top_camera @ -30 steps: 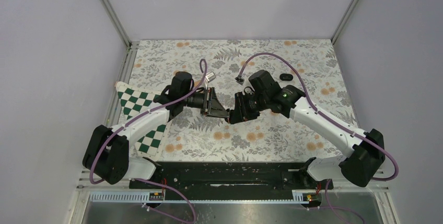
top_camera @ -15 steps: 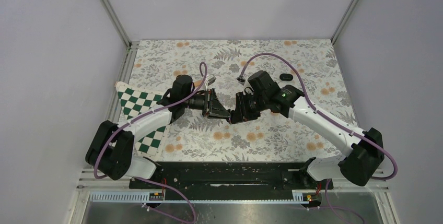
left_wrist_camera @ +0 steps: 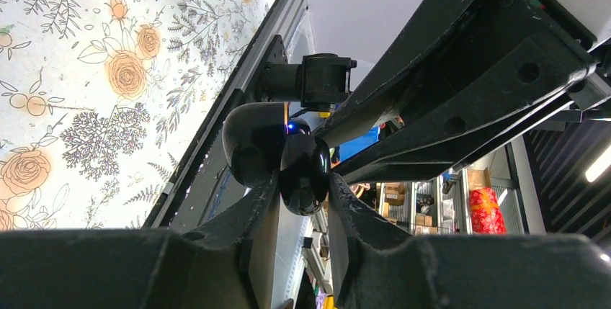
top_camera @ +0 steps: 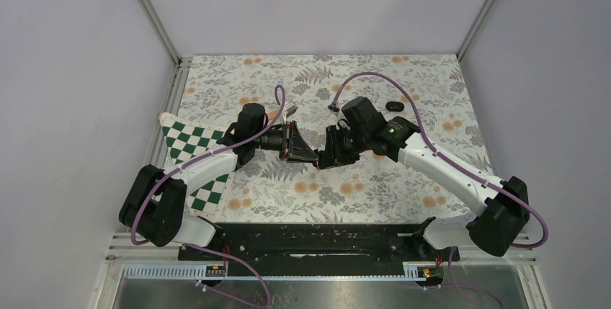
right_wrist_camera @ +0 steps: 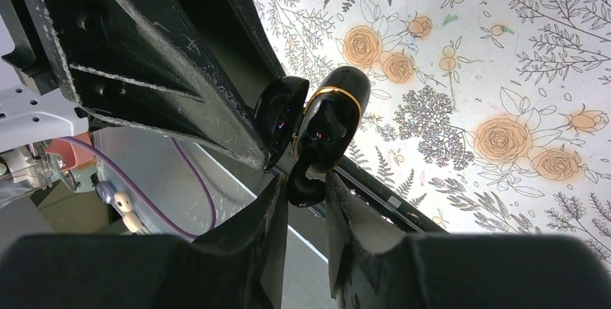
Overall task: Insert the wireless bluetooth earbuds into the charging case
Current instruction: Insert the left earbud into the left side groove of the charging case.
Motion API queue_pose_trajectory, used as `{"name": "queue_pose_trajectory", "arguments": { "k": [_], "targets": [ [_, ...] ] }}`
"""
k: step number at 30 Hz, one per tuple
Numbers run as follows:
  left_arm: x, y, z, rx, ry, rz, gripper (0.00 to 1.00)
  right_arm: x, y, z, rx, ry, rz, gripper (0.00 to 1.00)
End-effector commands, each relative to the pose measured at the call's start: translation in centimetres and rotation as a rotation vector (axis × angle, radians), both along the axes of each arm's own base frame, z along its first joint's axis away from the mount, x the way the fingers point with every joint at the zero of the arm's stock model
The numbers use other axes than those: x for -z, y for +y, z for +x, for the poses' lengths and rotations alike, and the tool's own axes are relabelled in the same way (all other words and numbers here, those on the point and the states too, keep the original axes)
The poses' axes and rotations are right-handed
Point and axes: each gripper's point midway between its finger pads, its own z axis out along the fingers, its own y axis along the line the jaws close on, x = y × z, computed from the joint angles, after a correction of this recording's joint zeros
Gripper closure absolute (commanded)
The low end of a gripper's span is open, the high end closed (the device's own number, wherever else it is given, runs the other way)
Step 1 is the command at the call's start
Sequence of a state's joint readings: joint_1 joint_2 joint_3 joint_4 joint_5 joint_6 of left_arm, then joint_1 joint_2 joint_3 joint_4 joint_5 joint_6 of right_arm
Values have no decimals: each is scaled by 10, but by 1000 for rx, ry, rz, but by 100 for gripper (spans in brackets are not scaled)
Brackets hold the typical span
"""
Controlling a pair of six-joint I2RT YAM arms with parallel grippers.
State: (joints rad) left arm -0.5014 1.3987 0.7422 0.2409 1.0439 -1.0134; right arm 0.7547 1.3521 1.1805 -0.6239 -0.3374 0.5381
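Black and glossy, the open charging case sits pinched between the closed left fingers [left_wrist_camera: 272,197], right against one earbud. The right fingers [right_wrist_camera: 277,204] clamp that earbud. Both are held in the air above the middle of the floral counter [right_wrist_camera: 504,50].

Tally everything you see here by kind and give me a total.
Black two-finger grippers: 2, left gripper and right gripper
Glossy black charging case, gold-rimmed, open: 1
Green-and-white checkered cloth: 1
Small dark oval piece lying loose: 1
Glossy black earbud: 1
Total: 6
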Motion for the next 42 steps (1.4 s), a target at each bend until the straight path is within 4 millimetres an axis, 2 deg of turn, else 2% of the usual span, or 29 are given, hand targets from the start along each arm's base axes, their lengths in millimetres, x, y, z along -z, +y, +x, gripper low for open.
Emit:
{"name": "queue_pose_trajectory", "arguments": {
  "k": [1,10,26,34,39,42],
  "targets": [
    [-16,-1,-14,88,-12,-65,100,-2,1,23,65,-78,-16,80],
    [-12,-2,-10,74,-3,-57,100,-4,5,26,70,-81,9,69],
    [-15,-3,-7,59,-6,-56,100,-4,13,26,63,-75,51,62],
    [-8,-4,-3,51,9,-44,100,-9,6,24,80,-100,51,46],
    [-8,-4,-2,52,7,-43,100,-23,-1,23,96,-142,62,34],
    [-6,-4,-1,50,8,-36,100,-31,-3,21,93,-160,75,29]
  ]
}}
